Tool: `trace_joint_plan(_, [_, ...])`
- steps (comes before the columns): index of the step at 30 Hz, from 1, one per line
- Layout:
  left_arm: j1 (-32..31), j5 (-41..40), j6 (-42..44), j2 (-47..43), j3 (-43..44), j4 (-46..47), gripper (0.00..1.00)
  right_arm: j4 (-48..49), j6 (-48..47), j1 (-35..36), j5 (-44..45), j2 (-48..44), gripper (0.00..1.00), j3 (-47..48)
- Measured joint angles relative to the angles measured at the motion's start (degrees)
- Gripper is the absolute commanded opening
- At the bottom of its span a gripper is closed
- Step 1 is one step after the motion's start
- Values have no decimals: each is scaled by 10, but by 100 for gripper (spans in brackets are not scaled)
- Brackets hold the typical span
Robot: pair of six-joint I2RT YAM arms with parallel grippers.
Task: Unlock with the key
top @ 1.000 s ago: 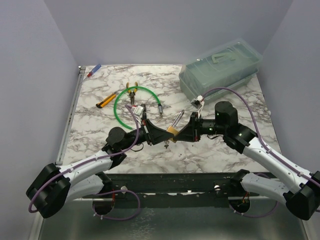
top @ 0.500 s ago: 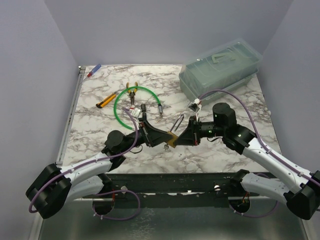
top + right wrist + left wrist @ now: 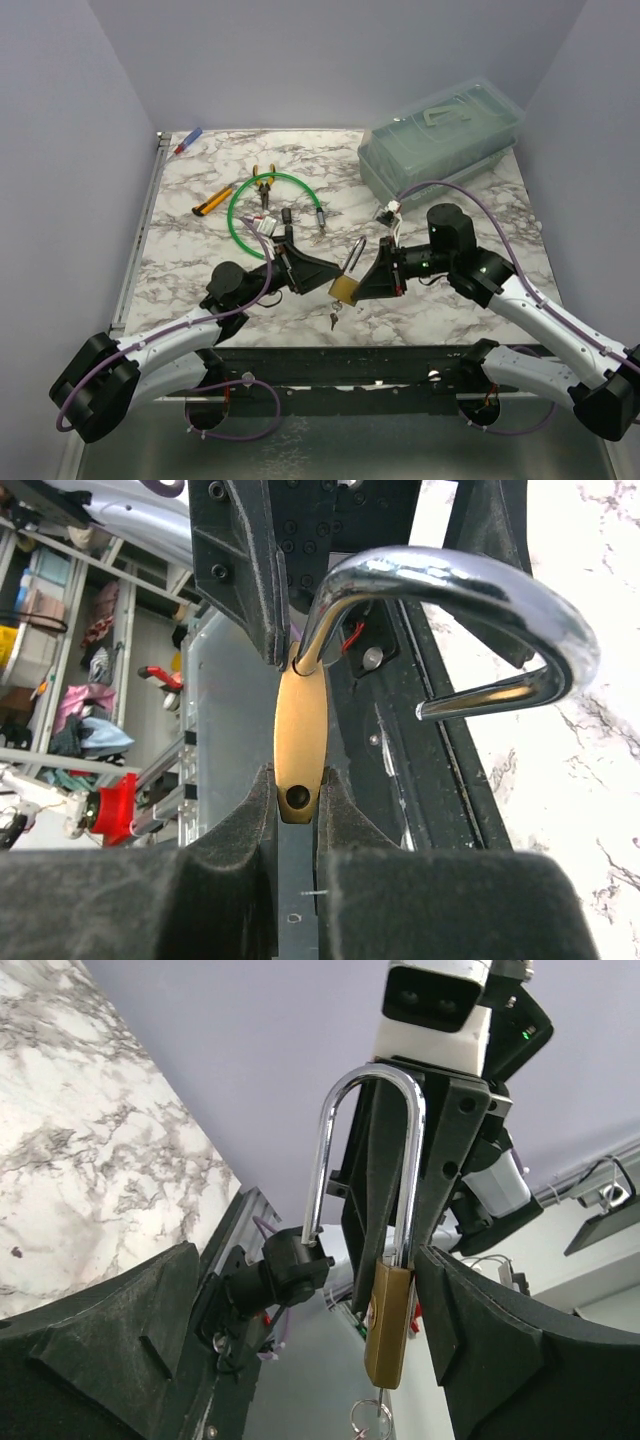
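My right gripper is shut on the small brass padlock, pinching its flat body between both pads. The silver shackle is swung out, with one leg free of the body. The tiny silver key hangs from the lock's underside with its ring, above the table's near edge. My left gripper is open, its jaws spread wide on either side of the padlock. The lock is close to the left gripper's right finger, and that gripper holds nothing.
A green cable loop lies behind the grippers, with a yellow-handled tool beside it. A yellow and black knife and a marker lie at the back left. A clear plastic box stands at the back right.
My left gripper has opened wide and let go of the padlock, and the key dangles from the lock. The right gripper has carried the padlock a little toward the near edge.
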Motion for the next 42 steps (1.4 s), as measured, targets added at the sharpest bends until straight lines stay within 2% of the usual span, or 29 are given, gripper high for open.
trace_joint_plan(11, [9, 6, 10, 29, 44, 9, 62, 7, 2, 0, -59, -12, 1, 1])
trace_joint_plan(20, [34, 7, -7, 68, 43, 37, 62, 24, 5, 0, -89, -32, 1, 1])
trace_joint_plan(32, [38, 89, -63, 187, 69, 190, 59, 37, 5, 0, -93, -15, 1, 1])
trace_joint_plan(36, [38, 112, -96, 235, 74, 259, 55, 39, 5, 0, -93, -6, 1, 1])
trace_joint_plan(42, [38, 131, -125, 281, 87, 280, 52, 43, 5, 0, -93, -1, 1, 1])
